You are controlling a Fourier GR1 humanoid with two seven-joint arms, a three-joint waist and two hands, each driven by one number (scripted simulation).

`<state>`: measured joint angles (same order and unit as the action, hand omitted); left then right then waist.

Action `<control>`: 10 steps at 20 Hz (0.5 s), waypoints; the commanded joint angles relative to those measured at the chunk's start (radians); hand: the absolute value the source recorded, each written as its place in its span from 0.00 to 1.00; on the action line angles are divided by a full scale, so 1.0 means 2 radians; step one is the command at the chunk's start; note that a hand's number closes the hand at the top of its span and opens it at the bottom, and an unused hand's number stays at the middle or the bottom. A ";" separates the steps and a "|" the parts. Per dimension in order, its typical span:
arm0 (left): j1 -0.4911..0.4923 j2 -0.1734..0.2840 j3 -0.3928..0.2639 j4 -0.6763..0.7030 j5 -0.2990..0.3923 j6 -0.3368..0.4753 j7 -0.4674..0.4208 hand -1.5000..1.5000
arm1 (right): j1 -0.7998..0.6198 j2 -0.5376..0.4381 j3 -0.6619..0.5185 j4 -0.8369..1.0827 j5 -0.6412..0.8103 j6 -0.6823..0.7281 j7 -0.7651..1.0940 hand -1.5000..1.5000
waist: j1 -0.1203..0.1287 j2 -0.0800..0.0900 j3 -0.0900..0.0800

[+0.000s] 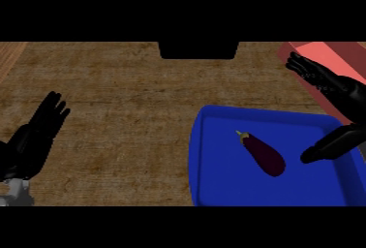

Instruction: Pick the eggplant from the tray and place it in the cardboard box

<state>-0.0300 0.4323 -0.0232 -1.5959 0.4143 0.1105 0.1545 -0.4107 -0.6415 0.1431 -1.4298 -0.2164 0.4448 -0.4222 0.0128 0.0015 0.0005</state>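
Observation:
A dark purple eggplant (263, 154) lies slanted in the middle of the blue tray (199, 160) at the lower right. My right hand (342, 91) hovers over the tray's right edge, open. Its fingers (304, 65) stretch up and left across the reddish cardboard box (337, 52) at the top right. Its thumb (327, 146) points down-left and ends a short way right of the eggplant without touching it. My left hand (39, 131) rests open at the left edge, fingers up, holding nothing.
A black block (198, 49) sits at the counter's far edge, top centre. Brown wooden counter surface (121, 97) spreads between the left hand and the tray. The box stands just behind the tray's right far corner.

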 commanded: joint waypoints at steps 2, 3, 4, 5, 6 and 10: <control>-0.004 -0.008 -0.012 0.003 -0.009 0.002 0.006 0.50 | -0.043 -0.092 0.035 -0.023 0.091 0.052 0.025 0.00 | -0.002 -0.001 -0.001; -0.012 -0.002 -0.002 -0.001 0.003 -0.002 0.013 0.50 | -0.056 -0.101 0.048 -0.022 0.129 0.043 0.032 0.00 | 0.004 0.000 -0.001; -0.003 0.000 0.004 -0.001 0.010 -0.010 0.011 0.50 | -0.061 -0.122 0.054 -0.043 0.141 0.053 0.047 0.00 | 0.001 -0.003 -0.002; 0.000 -0.003 0.001 0.006 -0.001 -0.006 -0.001 0.50 | -0.066 -0.124 0.073 -0.061 0.164 0.053 0.060 0.00 | 0.000 -0.003 -0.002; -0.012 0.003 0.005 0.009 0.007 -0.012 0.012 0.50 | -0.081 -0.132 0.083 -0.056 0.184 0.063 0.065 0.00 | 0.003 0.000 -0.002; 0.027 0.006 0.004 -0.010 0.002 -0.022 -0.004 0.50 | -0.079 -0.129 0.138 -0.116 0.234 0.082 0.144 0.00 | 0.002 -0.004 -0.001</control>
<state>-0.0150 0.4304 -0.0218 -1.5901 0.4141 0.0879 0.1537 -0.5496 -0.8677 0.3335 -1.5860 0.1448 0.5664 -0.2405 0.0143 -0.0036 -0.0028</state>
